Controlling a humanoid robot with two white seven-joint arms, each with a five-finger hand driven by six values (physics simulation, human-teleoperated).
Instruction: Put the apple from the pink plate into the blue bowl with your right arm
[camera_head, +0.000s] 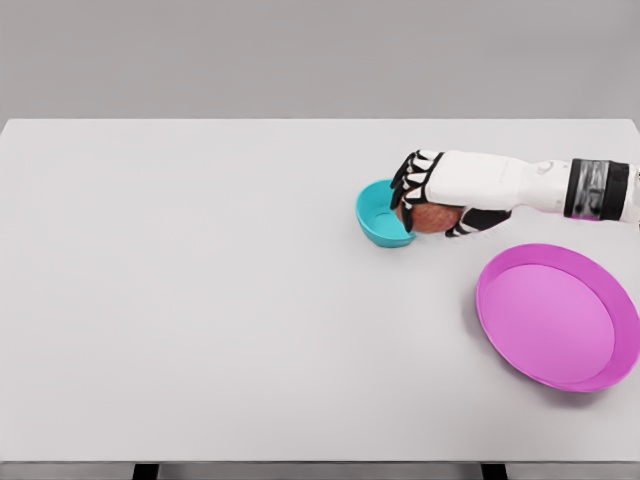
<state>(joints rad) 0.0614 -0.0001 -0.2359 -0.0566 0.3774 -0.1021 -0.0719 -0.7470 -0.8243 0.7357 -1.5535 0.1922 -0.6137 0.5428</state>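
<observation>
Apple (432, 216), reddish-brown and round, sits wrapped in the right hand (432, 200), whose black-tipped fingers (408, 178) curl over its top and far side while the thumb hooks under the near side, so only its lower middle shows beneath the palm. The hand holds it at the right edge of the blue bowl (381, 217), which lies just under the fingertips; I cannot tell whether the fruit touches the rim or hangs just above it. That placement looks deliberate: the fruit appears to be carried over the rim so that letting go drops it inside, a step not yet done. In front of the wrist and nearer the robot, the pink plate (560, 316) lies bare, well apart from the bowl. Only 1 arm shows on the white table (200, 300); the left is out of view.
</observation>
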